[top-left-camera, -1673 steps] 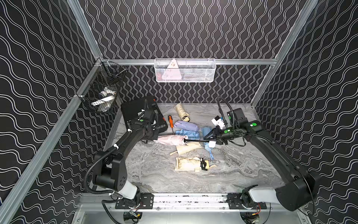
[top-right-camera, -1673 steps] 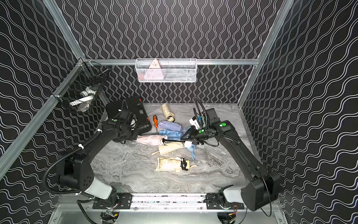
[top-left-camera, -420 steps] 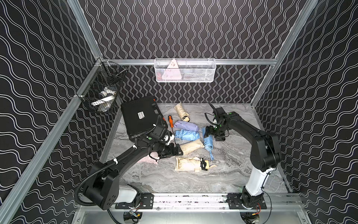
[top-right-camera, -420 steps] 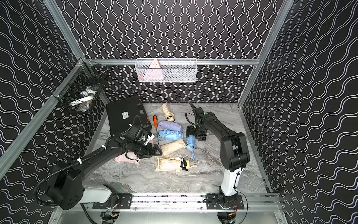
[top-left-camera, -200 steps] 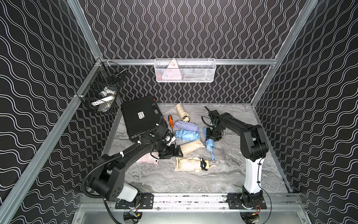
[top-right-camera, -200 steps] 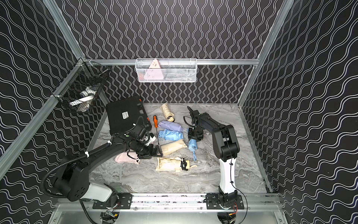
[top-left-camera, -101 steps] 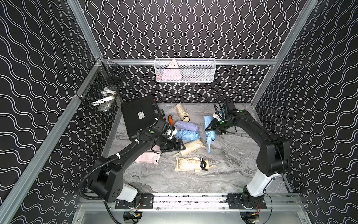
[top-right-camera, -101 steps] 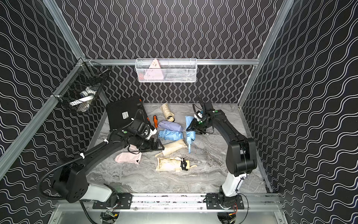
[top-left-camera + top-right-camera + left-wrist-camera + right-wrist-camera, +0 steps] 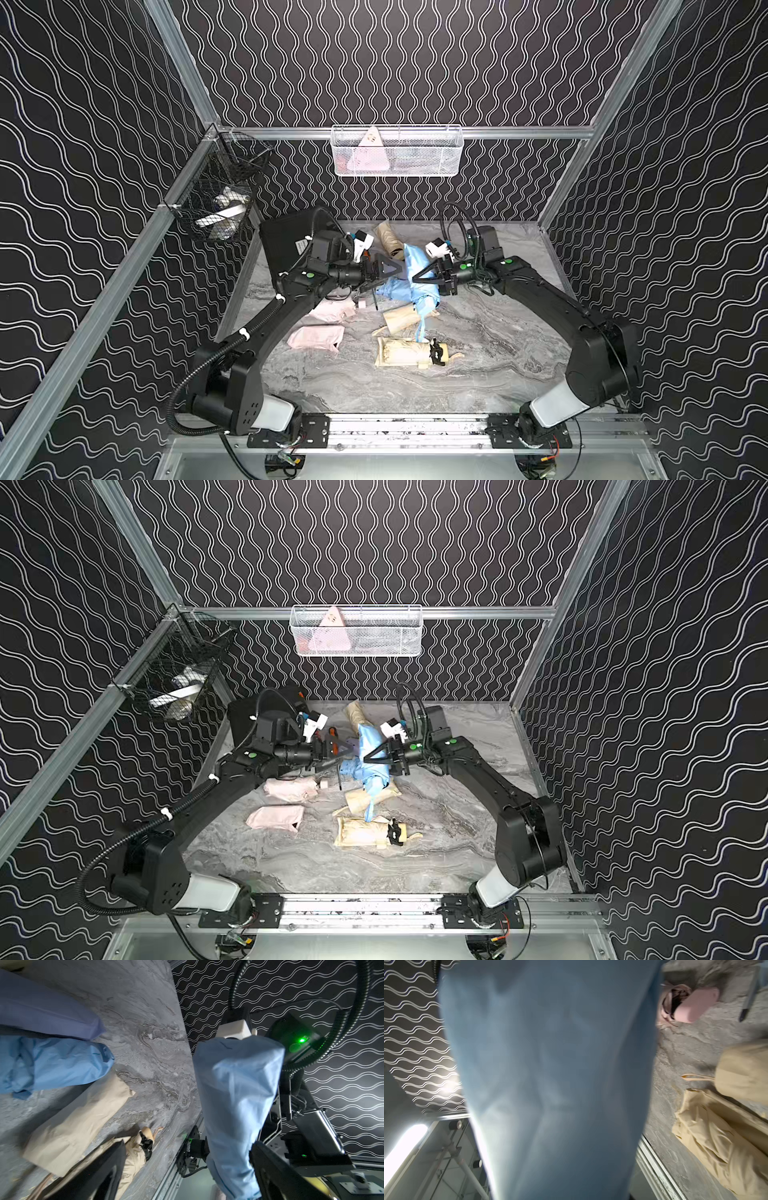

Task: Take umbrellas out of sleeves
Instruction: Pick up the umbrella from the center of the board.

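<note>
Light-blue sleeve (image 9: 417,257) hangs mid-frame, clamped in your right hand (image 9: 420,276); your left hand (image 9: 398,270) faces it, jaws spread wide apart.

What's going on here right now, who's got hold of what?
The right gripper holds a light blue sleeve up off the table, hanging down and apparently with its umbrella inside. The left gripper faces it with jaws wide open, close but gripping nothing. A pink umbrella and a pink sleeve lie apart on the table, so that pair looks done.
</note>
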Robot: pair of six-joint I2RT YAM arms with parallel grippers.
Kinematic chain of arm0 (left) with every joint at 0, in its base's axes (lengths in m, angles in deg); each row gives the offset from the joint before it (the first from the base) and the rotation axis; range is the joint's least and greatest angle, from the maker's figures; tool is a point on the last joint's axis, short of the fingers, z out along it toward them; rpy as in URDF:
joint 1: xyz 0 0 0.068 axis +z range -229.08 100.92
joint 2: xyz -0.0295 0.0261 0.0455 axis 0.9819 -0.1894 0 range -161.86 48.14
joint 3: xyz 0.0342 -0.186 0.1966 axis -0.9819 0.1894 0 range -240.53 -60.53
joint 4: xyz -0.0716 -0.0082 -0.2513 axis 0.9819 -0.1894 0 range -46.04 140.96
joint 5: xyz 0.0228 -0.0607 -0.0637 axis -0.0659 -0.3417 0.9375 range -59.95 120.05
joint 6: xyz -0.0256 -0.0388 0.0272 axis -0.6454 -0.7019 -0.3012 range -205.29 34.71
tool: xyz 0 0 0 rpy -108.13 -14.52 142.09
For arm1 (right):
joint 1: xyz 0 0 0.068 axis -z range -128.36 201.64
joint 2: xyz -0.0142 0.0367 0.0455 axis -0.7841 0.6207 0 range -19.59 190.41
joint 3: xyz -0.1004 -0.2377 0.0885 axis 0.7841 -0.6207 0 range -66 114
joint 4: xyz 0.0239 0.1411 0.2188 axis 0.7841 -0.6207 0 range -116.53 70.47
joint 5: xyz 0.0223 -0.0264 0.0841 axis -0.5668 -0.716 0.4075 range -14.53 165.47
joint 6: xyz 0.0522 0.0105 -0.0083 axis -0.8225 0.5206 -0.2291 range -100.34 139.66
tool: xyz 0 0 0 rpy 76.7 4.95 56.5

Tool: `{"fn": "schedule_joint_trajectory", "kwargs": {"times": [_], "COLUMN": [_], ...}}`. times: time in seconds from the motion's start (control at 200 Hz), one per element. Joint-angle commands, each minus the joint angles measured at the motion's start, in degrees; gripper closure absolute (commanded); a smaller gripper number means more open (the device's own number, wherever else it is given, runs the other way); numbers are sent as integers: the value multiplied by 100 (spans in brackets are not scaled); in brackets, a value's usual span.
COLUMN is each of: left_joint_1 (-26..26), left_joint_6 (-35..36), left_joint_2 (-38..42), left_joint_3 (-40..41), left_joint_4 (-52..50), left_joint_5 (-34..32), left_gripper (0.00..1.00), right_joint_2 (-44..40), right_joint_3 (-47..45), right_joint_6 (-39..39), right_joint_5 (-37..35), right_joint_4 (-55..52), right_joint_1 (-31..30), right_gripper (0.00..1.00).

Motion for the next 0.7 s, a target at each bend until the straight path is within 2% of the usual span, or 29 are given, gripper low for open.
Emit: {"fn": "schedule_joint_trajectory", "kwargs": {"times": [0.0,0.095,0.235,0.42,0.69], "left_joint_1": [-49,-54,-58,-66,-67], "left_joint_6": [-671,-738,-1169,-1189,-1572], "left_joint_2": [72,113,157,143,-7], "left_joint_3": [123,152,269,344,486], "left_joint_4": [1062,1160,1822,1842,2399], "left_joint_5": [350,344,394,413,565], "left_gripper": [1,1,1,1,7], "right_joint_2": [89,137,208,221,270], "right_joint_3": [113,116,110,100,92], "right_joint_6": [-155,-346,-488,-751,-827], "right_joint_5": [320,328,327,458,476], "right_joint_4": [383,616,784,1094,1192], "right_joint_1": [-149,-244,-440,-499,-574], "right_gripper": [63,63,64,64,65]}}
